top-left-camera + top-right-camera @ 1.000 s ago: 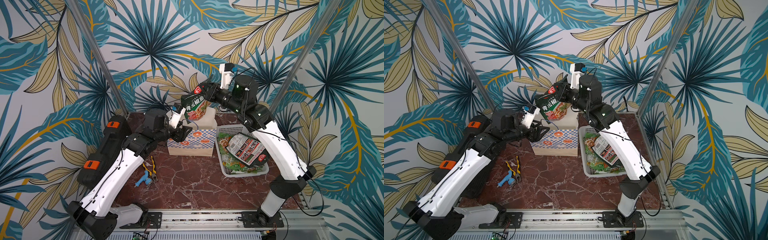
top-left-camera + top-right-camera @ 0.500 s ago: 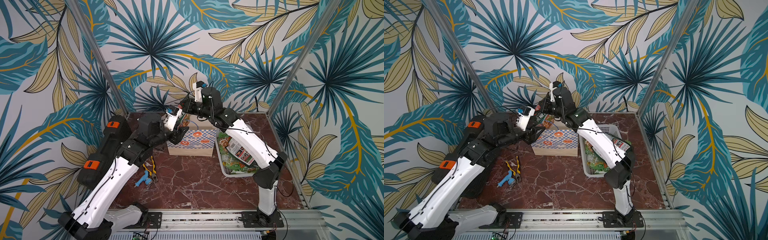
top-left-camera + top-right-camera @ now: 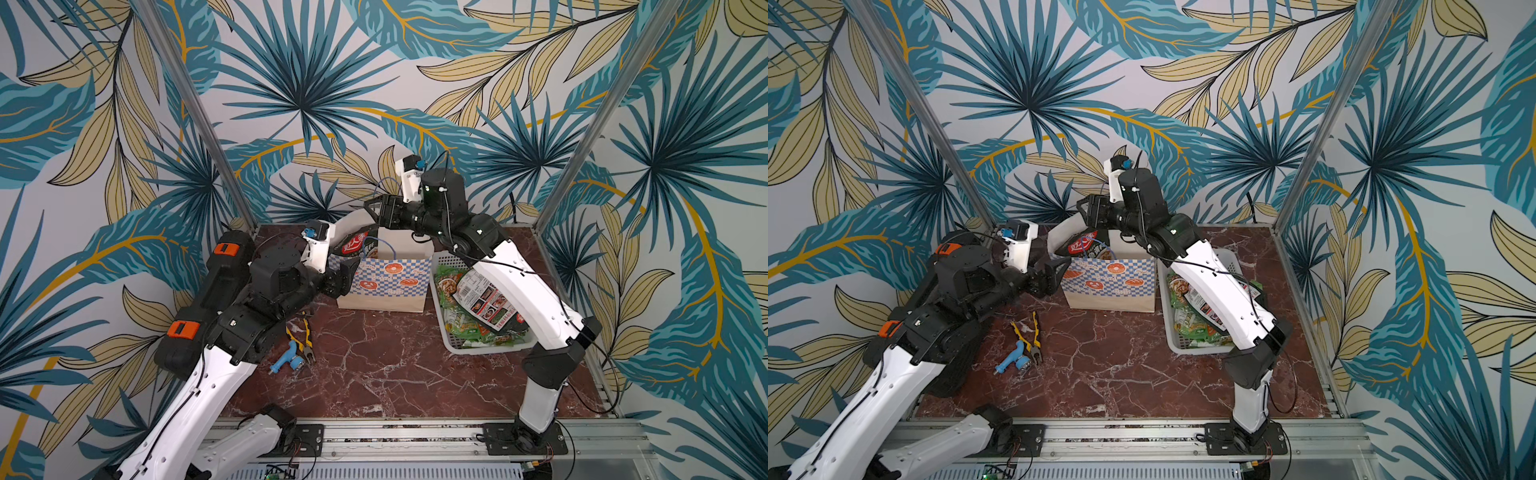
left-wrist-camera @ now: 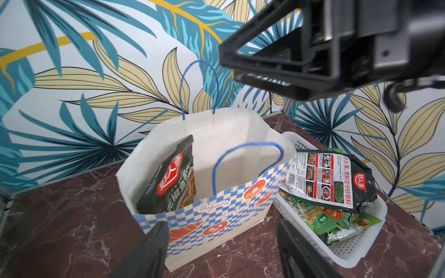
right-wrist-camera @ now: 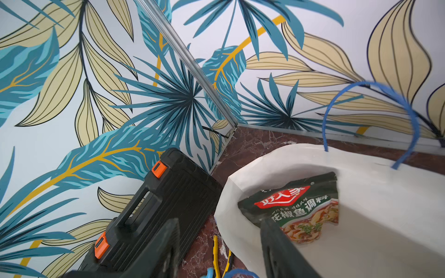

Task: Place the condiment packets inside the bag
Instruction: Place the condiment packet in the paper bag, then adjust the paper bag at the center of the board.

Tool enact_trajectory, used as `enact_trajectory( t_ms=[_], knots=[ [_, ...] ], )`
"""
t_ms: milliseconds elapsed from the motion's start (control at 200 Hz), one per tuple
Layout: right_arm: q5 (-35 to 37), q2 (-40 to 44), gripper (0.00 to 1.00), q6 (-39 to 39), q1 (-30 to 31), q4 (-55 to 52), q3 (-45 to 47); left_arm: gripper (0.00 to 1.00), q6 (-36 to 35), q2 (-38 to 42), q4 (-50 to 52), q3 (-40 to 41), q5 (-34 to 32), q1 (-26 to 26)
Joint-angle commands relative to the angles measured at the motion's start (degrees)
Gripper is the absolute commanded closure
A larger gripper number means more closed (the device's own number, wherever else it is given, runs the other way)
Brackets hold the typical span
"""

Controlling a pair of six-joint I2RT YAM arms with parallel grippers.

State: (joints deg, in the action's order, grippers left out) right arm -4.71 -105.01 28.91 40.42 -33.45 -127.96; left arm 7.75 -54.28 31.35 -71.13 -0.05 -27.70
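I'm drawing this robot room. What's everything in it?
bag: one, blue-white checkered, on the table
dark packets: two, green-black, one inside the bag, one atop the basket
green packets: several, bright green, in the basket
basket: one, white, beside the bag
case: one, black, orange latches, beside the left arm
pliers: one, yellow-black handles, on the table
small tool: one, blue, beside the pliers
table: one, red-brown marble
left gripper: one, black, open beside the bag
right gripper: one, black, open above the bag

Teal-and-tan leaf wallpaper (image 3: pixel 299 83) wraps three sides of the red-brown marble tabletop (image 3: pixel 395 374). Metal posts (image 3: pixel 203 124) at its back corners, rail (image 3: pixel 415 432) along its front. Even light.
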Motion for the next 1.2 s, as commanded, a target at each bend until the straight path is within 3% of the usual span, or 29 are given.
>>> enact_trajectory(
  t_ms=[0,135,195,300,361,466,566,651,766,871,1192],
  knots=[
    [1.43,0.51,0.41,-7.88,-0.55,-6.29,0.1,0.24,2.84,0.75,-0.18,2.44,-7.68,0.11],
    [1.29,0.9,0.39,-14.65,-1.47,-9.21,-0.55,0.22,4.8,0.54,0.77,2.07,-6.46,0.42],
    [3.43,0.43,0.38,-17.5,-2.34,-10.76,-2.06,0.19,5.79,0.33,0.77,1.88,-2.77,0.45],
    [4.63,-1.35,0.36,-21.31,-4.92,-12.1,-4.46,0.06,7.06,-0.61,1.25,1.65,-3.41,-0.22],
    [2.53,-2.22,0.36,-23.7,-6.6,-11.15,-4.49,0.0,7.65,-1.37,1.75,1.4,-4.36,-0.41],
    [-2.09,-4.52,0.36,-27.15,-9.67,-8.64,-4.49,0.0,11.02,-2.54,2.08,0.86,-0.88,-0.74],
    [-10.4,-7.21,0.35,-27.92,-12.94,-5.44,-4.65,0.0,18.35,-2.55,-1.9,2.02,6.39,-1.99],
    [-15.73,-10.32,0.35,-28.2,-14.94,-3.5,-6.08,0.0,24.33,-2.74,-5.36,2.61,7.6,-5.01],
    [-22.0,-15.08,0.36,-28.69,-16.73,-2.01,-9.65,0.0,29.45,-4.38,-8.84,2.59,5.61,-10.13],
    [-23.33,-18.46,0.37,-29.17,-17.19,-0.3,-12.23,0.0,32.87,-7.08,-10.01,1.93,3.48,-13.59],
    [-27.85,-27.28,0.51,-24.05,-19.6,6.12,-20.01,0.06,35.08,-13.43,-11.12,-1.68,-8.58,-14.03]
  ],
)
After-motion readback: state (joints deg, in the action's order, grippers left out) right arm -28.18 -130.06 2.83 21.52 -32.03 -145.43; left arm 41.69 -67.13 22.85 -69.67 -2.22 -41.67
